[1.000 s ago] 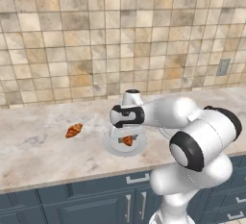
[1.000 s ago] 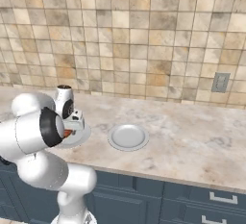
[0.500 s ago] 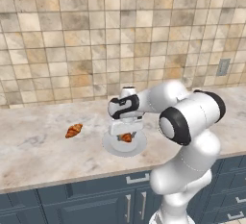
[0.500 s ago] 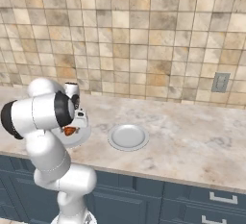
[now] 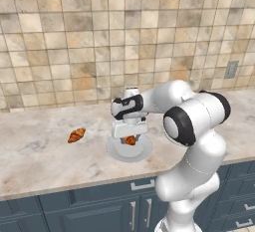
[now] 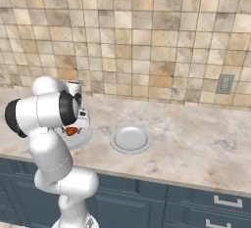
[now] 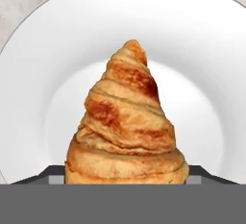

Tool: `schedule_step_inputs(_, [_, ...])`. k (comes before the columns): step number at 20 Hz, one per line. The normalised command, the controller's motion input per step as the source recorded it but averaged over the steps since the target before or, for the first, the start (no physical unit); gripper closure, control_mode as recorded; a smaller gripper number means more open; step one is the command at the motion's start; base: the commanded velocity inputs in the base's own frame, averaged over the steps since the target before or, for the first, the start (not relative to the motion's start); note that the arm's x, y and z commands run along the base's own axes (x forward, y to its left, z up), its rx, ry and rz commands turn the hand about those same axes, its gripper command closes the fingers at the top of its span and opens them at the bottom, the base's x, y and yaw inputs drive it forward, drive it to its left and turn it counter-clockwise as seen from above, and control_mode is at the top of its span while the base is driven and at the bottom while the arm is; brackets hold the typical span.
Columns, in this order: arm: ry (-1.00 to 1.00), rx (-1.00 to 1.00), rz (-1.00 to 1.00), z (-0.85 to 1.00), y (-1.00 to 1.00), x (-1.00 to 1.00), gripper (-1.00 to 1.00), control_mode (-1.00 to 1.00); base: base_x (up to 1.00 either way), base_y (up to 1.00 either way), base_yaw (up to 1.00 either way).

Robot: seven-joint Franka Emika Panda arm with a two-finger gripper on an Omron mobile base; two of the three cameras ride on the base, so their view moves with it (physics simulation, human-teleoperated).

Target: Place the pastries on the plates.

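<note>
Now lowering a croissant onto the left plate.

Lying loose on the table (image 5: pixel 40 161), well left of the arm, second croissant (image 5: pixel 76 135). Hanging over the near plate (image 5: pixel 119 152), fingers (image 5: pixel 130 137) closing on the held croissant (image 7: pixel 127 131), long axis running straight out from the tips, tapered end pointing at the plate's middle. Sitting bare to the right, well apart, second plate (image 6: pixel 130 139). Needing, by judgement, only a release here, then a reach left.

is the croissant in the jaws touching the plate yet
Cannot tell. In the hand view the croissant hangs over the plate, but its far tip hides any gap; in the left base view the gripper covers it.
</note>
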Motion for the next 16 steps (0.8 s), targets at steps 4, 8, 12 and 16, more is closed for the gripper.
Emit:
schedule_step_inputs(4, [0.00, 0.00, 0.00, 0.05, 0.00, 0.00, -1.00, -1.00, 0.00, 0.00, 0.00])
schedule_step_inputs(8, [0.00, 0.00, 0.00, 0.25, 0.00, 0.00, -1.00, -1.00, 0.00, 0.00, 0.00])
schedule_step_inputs(12, [-0.08, 0.00, 0.00, 0.49, 0.22, -0.13, -1.00, -1.00, 0.00, 0.00, 0.00])
schedule_step_inputs(16, [-0.11, 0.00, 0.00, 0.32, 0.59, 0.00, -1.00, -1.00, 0.00, 0.00, 0.00])
